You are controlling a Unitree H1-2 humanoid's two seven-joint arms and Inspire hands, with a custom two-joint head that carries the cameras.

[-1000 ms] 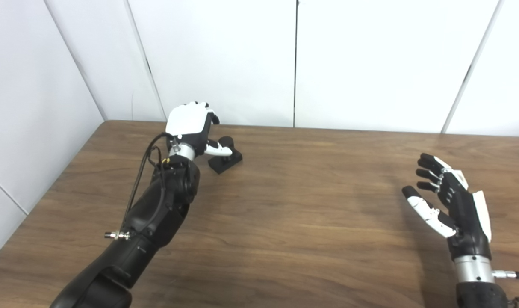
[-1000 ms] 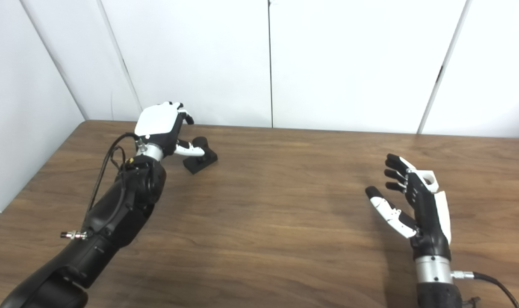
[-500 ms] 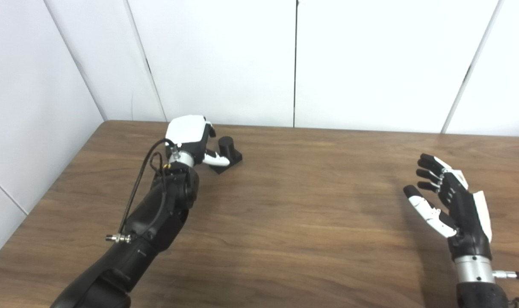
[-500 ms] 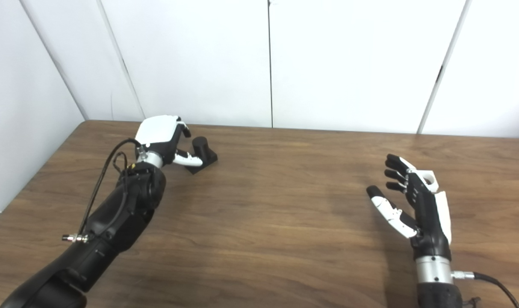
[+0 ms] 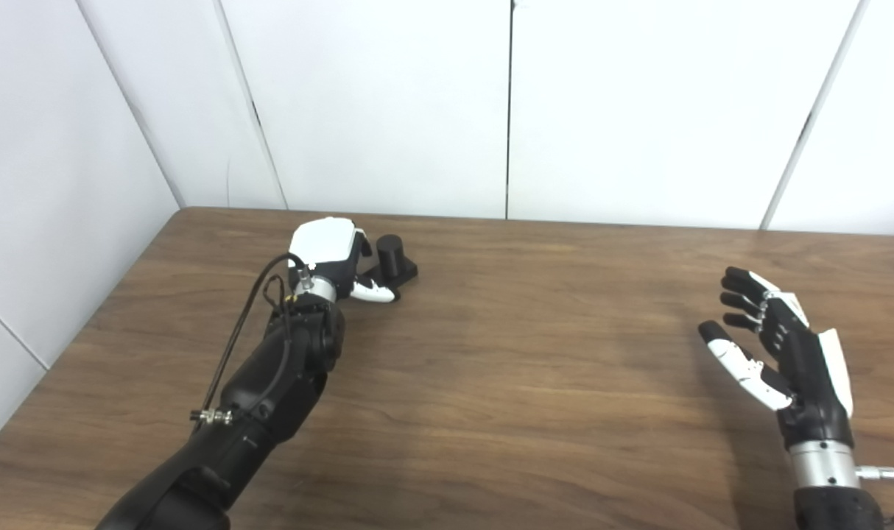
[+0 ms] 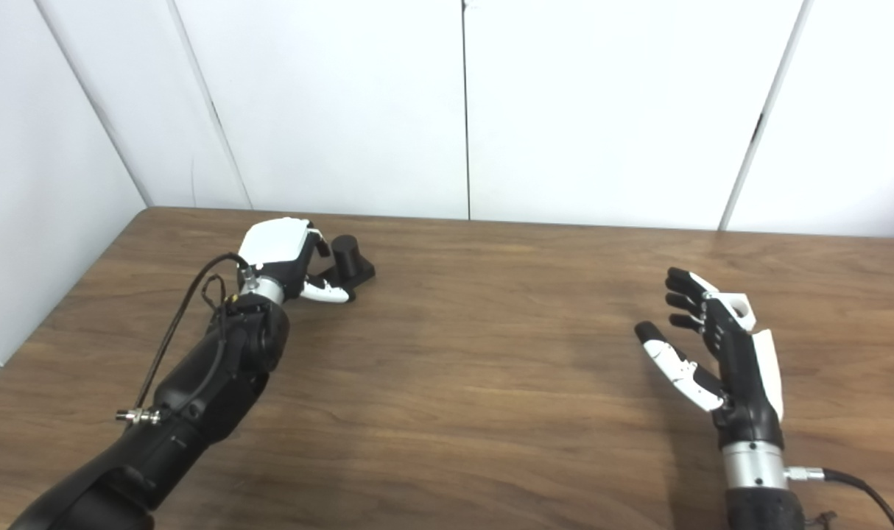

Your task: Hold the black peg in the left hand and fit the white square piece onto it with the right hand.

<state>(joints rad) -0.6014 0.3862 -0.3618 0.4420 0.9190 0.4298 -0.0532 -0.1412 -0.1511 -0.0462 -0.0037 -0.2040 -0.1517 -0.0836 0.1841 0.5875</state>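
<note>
Black on dark wood, the black peg (image 5: 390, 251) stands upright on its flat square base toward the far left of the table (image 5: 521, 353), not far from the back wall. We have our left hand (image 5: 328, 252) low beside it, on its left, thumb stretched along the near side of the base and fingers curled toward the post; we cannot tell whether they touch it, and nothing shows the peg lifted, so we judge the grasp not yet made. Our right hand (image 5: 775, 346) waits well apart at the near right, palm facing in, fingers spread and holding nothing. The white square piece is partly visible behind our right hand.

From here, the likeliest trouble is the peg sliding or tipping: the thumb lies at the base rather than round the post, and a closing push from one side could skid the light part toward the far edge and the wall. A grip on the base alone might also leave the post tilted for the later fit.

Room is generous: the table's middle and near side lie bare between the two hands, though the peg sits fairly close to the far edge.
</note>
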